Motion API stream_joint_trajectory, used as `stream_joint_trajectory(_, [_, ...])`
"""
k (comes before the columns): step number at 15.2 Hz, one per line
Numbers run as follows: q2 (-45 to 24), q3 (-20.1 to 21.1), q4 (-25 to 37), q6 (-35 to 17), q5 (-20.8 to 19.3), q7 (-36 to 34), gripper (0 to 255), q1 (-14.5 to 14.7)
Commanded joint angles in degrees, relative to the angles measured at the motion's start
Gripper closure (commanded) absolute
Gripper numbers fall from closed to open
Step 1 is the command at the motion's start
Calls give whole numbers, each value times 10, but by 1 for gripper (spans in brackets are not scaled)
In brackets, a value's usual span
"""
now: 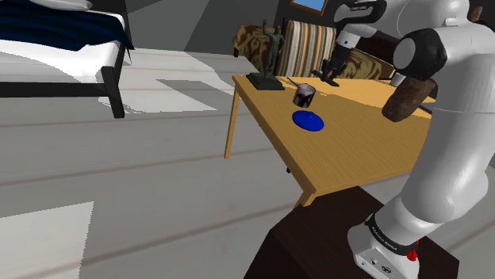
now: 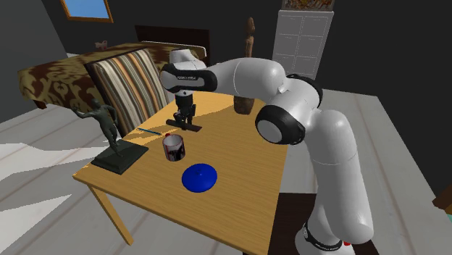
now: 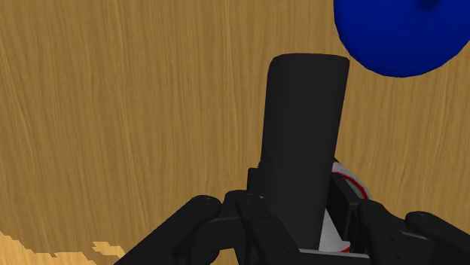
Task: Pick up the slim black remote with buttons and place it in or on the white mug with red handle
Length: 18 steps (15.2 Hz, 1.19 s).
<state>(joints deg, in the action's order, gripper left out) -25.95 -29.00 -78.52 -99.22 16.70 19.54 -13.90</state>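
My black gripper (image 2: pixel 183 116) hangs just above the wooden table (image 2: pixel 239 166), shut on the slim black remote (image 2: pixel 186 125). In the wrist view the remote (image 3: pixel 303 143) runs long and smooth out from between the fingers (image 3: pixel 248 199), its buttons hidden. The mug (image 2: pixel 174 147) stands upright on the table a short way from the gripper, toward the blue disc; it looks dark with white and red parts. A white and red bit of the mug (image 3: pixel 345 181) peeks out beside the remote. In the shoulder view the gripper (image 1: pixel 331 73) is beyond the mug (image 1: pixel 304 96).
A flat blue disc (image 2: pixel 200 177) lies next to the mug. A dark figurine on a base (image 2: pixel 112 141) stands at the table corner, with a thin pen (image 2: pixel 149 131) near it. A striped armchair (image 2: pixel 127 80) sits behind the table. A brown object (image 2: pixel 243 105) rests by the arm.
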Motion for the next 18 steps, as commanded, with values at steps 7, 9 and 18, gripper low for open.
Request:
stream_joint_trajectory(7, [-131, 28, 185, 52, 39, -40, 255, -28])
stream_joint_trajectory(9, [-129, 28, 166, 36, 39, -37, 255, -24])
stream_joint_trajectory(18, [-129, 29, 115, -13, 41, -29, 255, -15])
